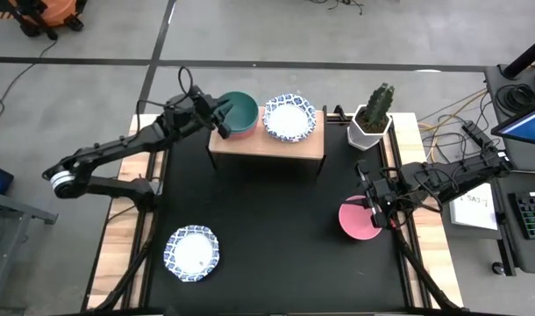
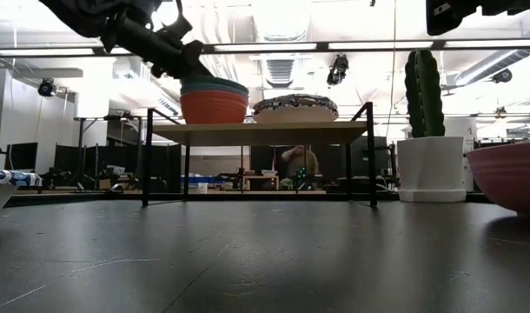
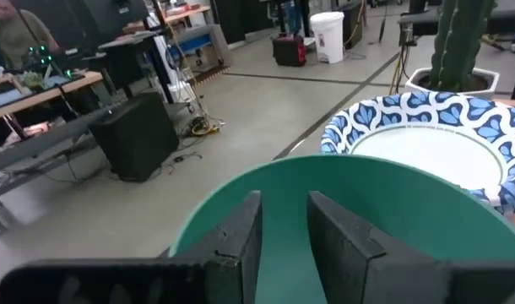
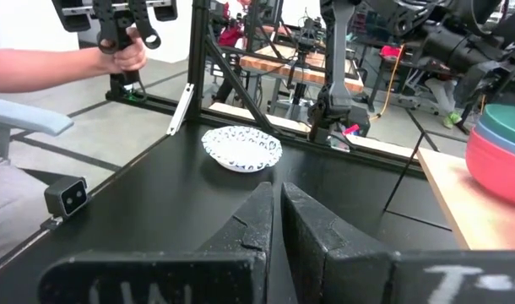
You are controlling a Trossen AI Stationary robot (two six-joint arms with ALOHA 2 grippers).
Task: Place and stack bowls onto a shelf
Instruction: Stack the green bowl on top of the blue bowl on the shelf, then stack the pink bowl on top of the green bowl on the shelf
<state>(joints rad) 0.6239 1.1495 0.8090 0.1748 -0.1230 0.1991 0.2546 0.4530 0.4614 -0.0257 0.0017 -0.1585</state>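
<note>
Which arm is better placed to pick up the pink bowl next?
Right. The right gripper hovers at the pink bowl, while the left gripper is across the table at the green bowl on the shelf.

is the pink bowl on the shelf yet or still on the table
On the table. The pink bowl sits on the black tabletop by the right gripper, apart from the shelf.

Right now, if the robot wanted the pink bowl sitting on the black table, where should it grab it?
Probably by the thin rim of the round pink bowl, coming down from above. The bowl sits upright and open on the black table, so one finger could slip inside the wall and one outside. The right gripper is right beside it on the side away from the small wooden shelf.
</note>
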